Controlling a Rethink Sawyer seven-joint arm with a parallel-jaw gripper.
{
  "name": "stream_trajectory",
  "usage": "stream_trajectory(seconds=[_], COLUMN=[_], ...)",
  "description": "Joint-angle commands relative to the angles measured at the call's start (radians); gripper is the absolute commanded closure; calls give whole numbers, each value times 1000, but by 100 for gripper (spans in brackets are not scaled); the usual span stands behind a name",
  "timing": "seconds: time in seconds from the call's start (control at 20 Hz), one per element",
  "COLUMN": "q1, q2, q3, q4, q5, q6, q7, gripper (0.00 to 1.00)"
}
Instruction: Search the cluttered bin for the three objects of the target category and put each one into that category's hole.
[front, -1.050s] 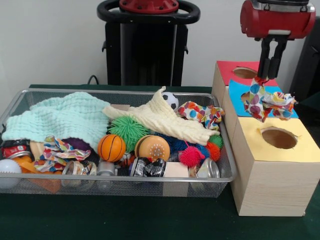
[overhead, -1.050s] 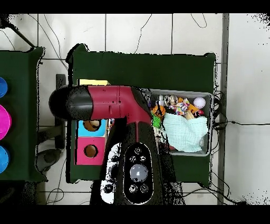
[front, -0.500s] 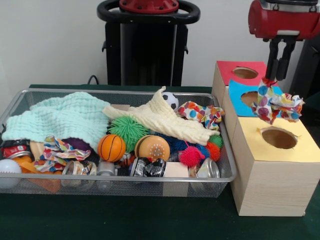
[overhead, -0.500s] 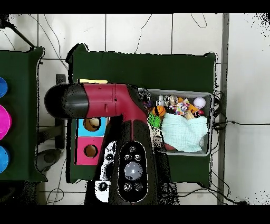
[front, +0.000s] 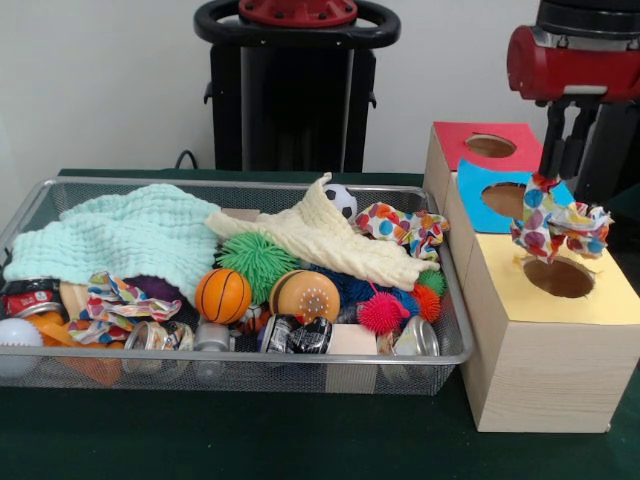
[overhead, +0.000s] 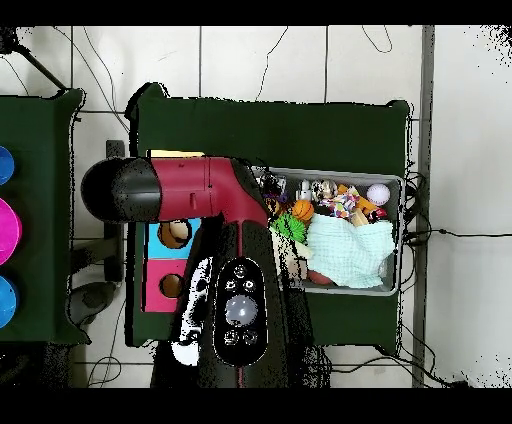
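Front view, gripper (front: 553, 181): pinched tight on the top of the polka-dot cloth (front: 556, 225), nothing else in its grasp
Front view, cloth: dangling right above the yellow hole (front: 558, 277) of the wooden box (front: 530, 350), not touching the rim
Front view, wire bin (front: 60, 370): left of the box, piled with cloths, balls and cans
Overhead view, arm (overhead: 190, 195): covers the box's yellow end; gripper and cloth hidden beneath it
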Motion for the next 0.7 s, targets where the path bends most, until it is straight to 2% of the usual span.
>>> stream_trajectory(seconds=[0.05,0.7], q1=[-4,-1], q2=[62,44], q3=[-8,-17], q4=[-17,-2], q5=[28,43], q6=[-34,-25], q7=[247,236], gripper=[100,100])
